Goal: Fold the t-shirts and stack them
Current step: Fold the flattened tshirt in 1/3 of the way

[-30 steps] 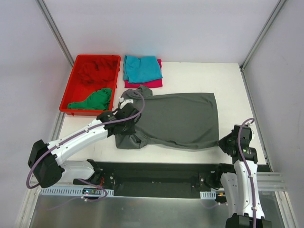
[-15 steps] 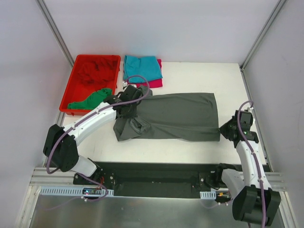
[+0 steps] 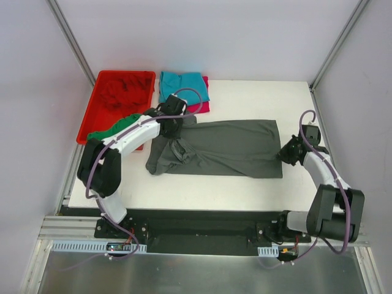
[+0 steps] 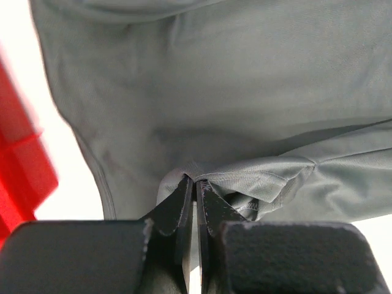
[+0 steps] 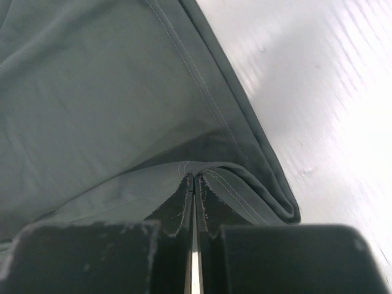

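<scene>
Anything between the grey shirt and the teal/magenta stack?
Nothing visible except the left gripper itself, shut on the grey shirt at its end beside the stack; right gripper is shut on the opposite end.

Matt, soft knit cloth w/ stitched hems: dark grey t-shirt (image 3: 226, 147). Table (image 3: 257, 101) under it: white, smooth, slight sheen. Red bin (image 3: 86, 119) by its collar end: hard plastic, semi-gloss. Left gripper (image 4: 195, 182) on it: matt black, rough-edged.

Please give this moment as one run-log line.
step: fold | left gripper: shut on dark grey t-shirt | right gripper: shut on same shirt
</scene>
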